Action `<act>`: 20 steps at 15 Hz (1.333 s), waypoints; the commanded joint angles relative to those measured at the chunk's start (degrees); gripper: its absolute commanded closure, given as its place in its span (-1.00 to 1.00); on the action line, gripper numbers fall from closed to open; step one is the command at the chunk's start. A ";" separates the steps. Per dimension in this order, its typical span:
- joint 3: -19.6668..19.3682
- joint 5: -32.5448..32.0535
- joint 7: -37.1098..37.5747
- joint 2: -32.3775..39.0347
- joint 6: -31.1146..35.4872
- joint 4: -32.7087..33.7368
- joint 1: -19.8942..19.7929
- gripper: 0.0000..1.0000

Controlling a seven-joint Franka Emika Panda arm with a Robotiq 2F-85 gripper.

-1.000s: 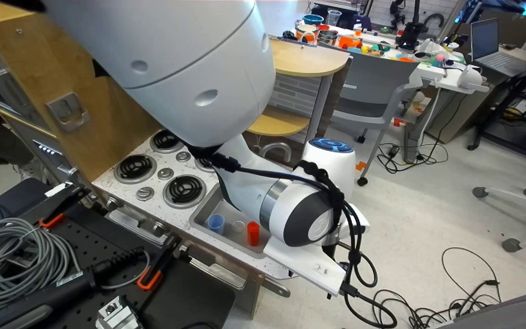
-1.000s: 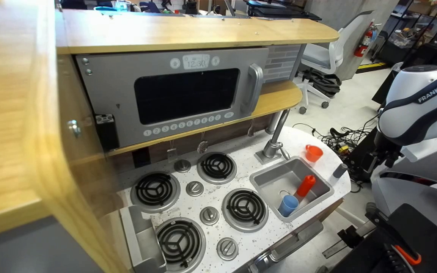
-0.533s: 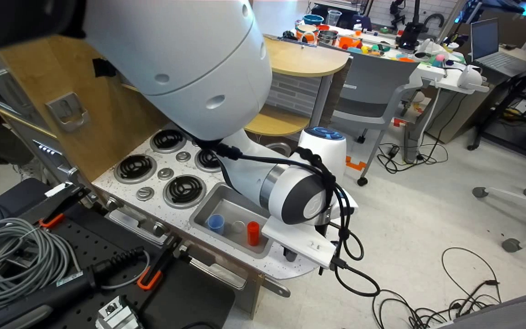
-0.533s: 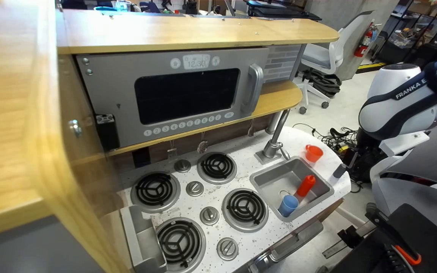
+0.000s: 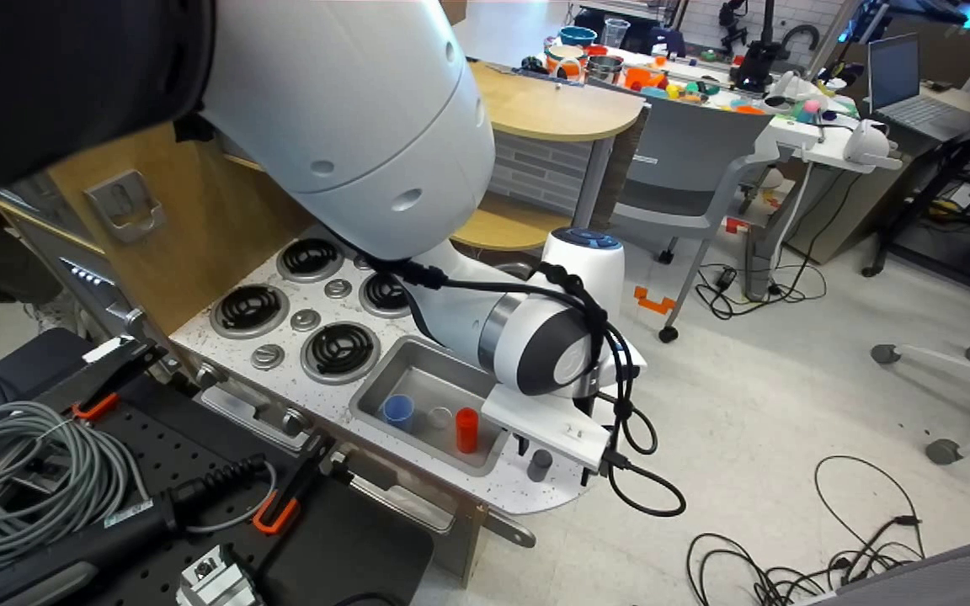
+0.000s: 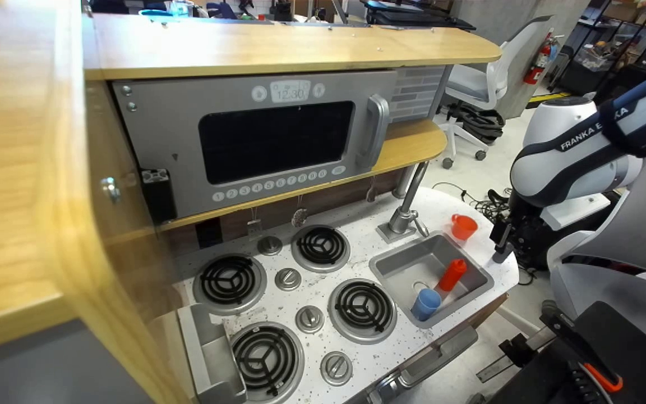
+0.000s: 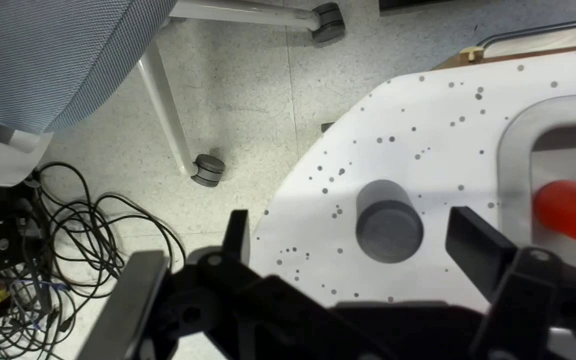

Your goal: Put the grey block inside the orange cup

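Note:
The grey block is a dark grey cylinder standing upright on the white counter near its rounded end. It also shows in both exterior views. My gripper is open, its fingers on either side of the block with gaps; the block lies nearer the right finger in the wrist view. In an exterior view the gripper is just above the block. The orange cup, with a handle, stands on the counter behind the sink corner. It is hidden by the arm in an exterior view and out of the wrist view.
The sink basin holds a red bottle and a blue cup. A faucet rises behind the sink. Stove burners lie beside it. The counter's rounded edge is close to the block.
The arm has moved in over the counter, leftward in the second exterior view, bringing the gripper from beyond the counter's end to above the grey block. The block and cup have not moved.

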 commanded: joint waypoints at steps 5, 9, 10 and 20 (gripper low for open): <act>0.24 1.27 -0.27 3.05 -2.00 2.65 2.42 -0.96; -0.38 1.31 0.68 2.89 -2.14 2.38 3.07 -0.24; -0.56 1.29 0.85 2.74 -2.26 2.41 3.06 -0.04; -0.17 3.07 2.25 -4.75 -1.09 -0.92 2.40 0.85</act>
